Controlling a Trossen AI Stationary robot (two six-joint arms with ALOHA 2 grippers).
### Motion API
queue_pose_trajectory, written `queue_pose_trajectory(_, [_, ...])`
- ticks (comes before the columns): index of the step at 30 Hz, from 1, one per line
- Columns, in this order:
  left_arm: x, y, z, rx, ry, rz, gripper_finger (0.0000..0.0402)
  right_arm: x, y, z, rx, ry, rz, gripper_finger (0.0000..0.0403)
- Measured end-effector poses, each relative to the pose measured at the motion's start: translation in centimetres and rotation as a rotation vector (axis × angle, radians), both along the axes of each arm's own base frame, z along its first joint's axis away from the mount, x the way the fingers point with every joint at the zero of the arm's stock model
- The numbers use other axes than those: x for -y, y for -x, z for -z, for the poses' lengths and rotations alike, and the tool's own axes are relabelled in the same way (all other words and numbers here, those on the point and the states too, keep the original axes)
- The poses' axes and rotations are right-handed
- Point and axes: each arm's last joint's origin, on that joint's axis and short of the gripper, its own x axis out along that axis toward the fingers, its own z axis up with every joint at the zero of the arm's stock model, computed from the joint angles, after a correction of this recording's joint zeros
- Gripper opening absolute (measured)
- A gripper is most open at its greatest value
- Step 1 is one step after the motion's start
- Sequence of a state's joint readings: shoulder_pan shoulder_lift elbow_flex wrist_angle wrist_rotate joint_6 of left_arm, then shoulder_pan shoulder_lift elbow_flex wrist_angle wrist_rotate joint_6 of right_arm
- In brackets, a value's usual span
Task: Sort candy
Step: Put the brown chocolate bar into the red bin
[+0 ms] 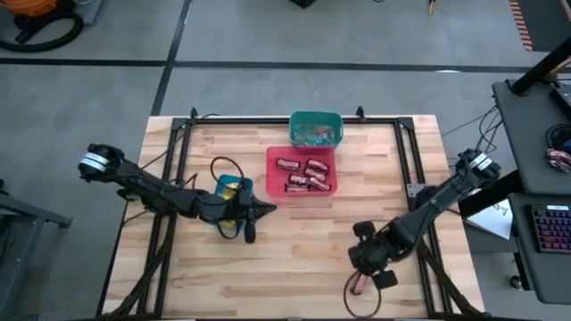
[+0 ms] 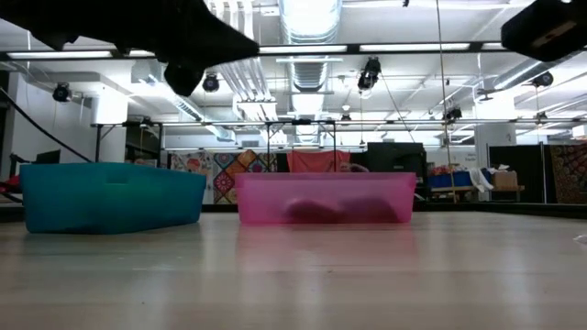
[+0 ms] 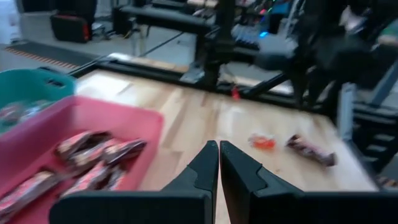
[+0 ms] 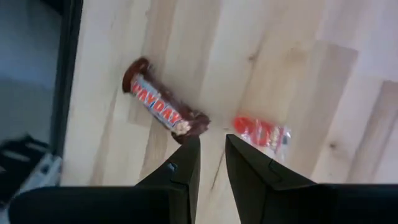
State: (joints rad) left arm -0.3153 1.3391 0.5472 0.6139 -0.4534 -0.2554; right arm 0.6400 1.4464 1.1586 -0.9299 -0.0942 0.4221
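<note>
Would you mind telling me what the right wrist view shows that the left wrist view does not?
Only the right wrist view clearly shows the right gripper, fingers slightly apart and empty, well above the table. Only the left wrist view shows the shut left gripper, the pink bin holding bars, and the teal bin. Both show the brown candy bar and the small red candy lying on the wooden table.

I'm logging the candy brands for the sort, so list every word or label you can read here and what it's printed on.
"PAYDAY": on the dark brown bar lying on the table below the right gripper.
Small red wrapped piece beside it: print too blurred to read.
Bars in the pink bin: wrappers too small to read.
</note>
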Motion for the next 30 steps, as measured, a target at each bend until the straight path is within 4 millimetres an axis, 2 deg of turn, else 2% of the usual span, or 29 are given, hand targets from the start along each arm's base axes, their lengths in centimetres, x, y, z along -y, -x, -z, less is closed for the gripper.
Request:
queue_pose_trajectory(5, [1.2, -0.3, 0.1, 0.057, 0.015, 0.033, 0.0001, -2.1, 0.4, 1.5, -0.017, 0.063, -0.151, 0.0089])
queue_pose_trajectory(15, [1.3, -0.6, 0.3, 0.083, 0.032, 0.029, 0.0001, -4.4, 0.9, 4.5, -0.080, 0.147, -0.210, 0.0199])
queue_pose_trajectory(20, [1.3, -0.6, 0.3, 0.088, 0.037, 0.029, 0.0001, -4.9, 0.9, 5.6, -0.083, 0.200, -0.237, 0.0239])
queue_pose_trajectory(25, [1.3, -0.6, 0.3, 0.088, 0.036, 0.028, 0.0001, -5.4, 0.5, 6.9, -0.090, 0.227, -0.279, 0.0257])
queue_pose_trajectory(30, [1.3, -0.6, 0.3, 0.087, 0.029, 0.029, 0.0001, -6.0, -0.2, 7.9, -0.043, 0.211, -0.314, 0.0253])
